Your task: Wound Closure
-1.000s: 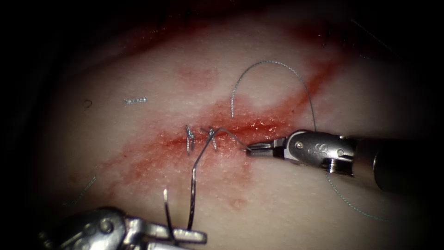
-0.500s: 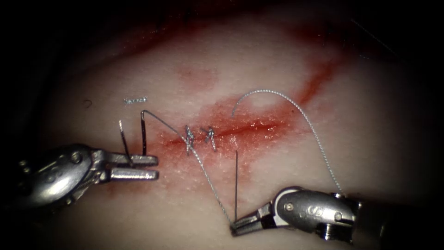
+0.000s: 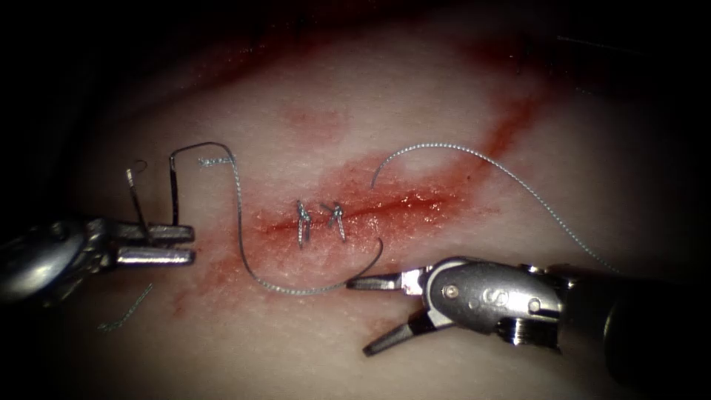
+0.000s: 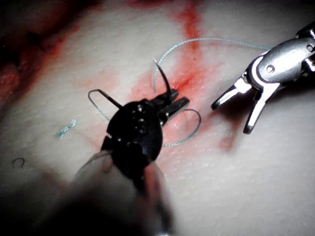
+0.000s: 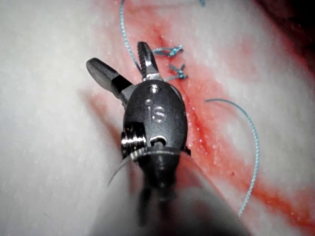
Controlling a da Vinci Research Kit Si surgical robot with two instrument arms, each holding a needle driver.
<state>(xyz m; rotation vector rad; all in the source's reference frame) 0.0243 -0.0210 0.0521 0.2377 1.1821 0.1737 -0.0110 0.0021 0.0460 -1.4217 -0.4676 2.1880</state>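
Your left tool grips the needle near its middle, clear of the tissue, left of the cut. Your right tool stands open, holding nothing, so the thread lies slack beside two knots

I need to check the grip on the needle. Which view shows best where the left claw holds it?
The endoscope view: the left claw grips the curved steel needle near its mid-curve, clear of the tissue. In the left wrist view the needle rises behind the dark claw.
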